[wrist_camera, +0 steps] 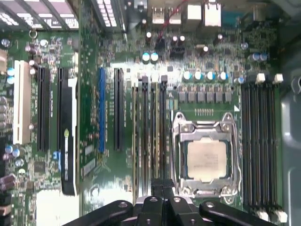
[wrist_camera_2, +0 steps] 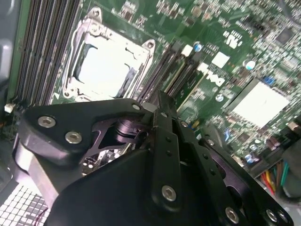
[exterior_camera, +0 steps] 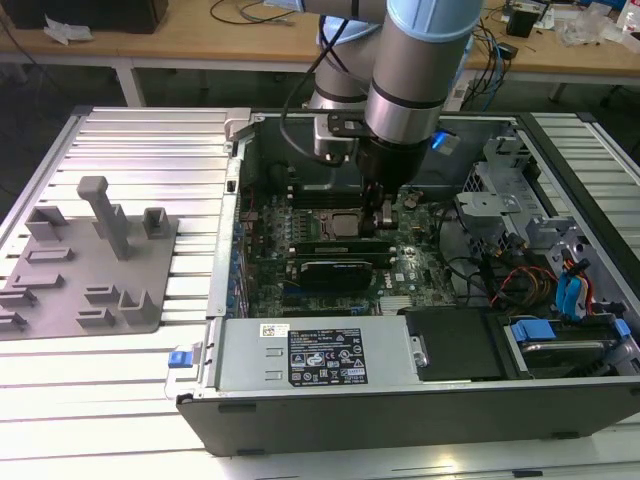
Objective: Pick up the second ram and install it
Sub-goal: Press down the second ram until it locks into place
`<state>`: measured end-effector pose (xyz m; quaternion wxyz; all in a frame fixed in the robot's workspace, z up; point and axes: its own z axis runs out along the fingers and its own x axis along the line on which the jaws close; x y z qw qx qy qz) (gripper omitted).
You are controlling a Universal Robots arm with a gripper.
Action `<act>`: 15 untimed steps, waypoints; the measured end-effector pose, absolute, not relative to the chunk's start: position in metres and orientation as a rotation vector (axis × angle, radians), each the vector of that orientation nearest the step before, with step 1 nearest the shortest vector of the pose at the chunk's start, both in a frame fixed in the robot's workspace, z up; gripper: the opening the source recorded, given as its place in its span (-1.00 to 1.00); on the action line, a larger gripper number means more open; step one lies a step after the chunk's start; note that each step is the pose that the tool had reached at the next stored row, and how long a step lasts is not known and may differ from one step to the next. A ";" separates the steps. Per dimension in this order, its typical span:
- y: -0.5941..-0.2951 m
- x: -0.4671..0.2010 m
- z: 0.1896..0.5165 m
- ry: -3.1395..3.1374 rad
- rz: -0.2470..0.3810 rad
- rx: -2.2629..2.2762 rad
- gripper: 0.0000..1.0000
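- Exterior view: one gripper is low inside the computer case, centre frame, over the motherboard. One grey tray sits at left.
- Second wrist view: the fingers look pressed together with nothing seen between them. One thin green stick stands on edge in a slot just beside them. It is likely the second ram, but I can't be sure.
- First wrist view: one processor socket, with four memory slots on each side.
- Handling, judged: light, stiff, thin and fragile. Hold it by the long top edge, not the chips or contacts.
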<state>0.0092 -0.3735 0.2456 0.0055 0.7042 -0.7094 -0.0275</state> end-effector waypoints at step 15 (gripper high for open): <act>-0.374 0.031 0.236 -2.215 -0.084 2.213 -0.84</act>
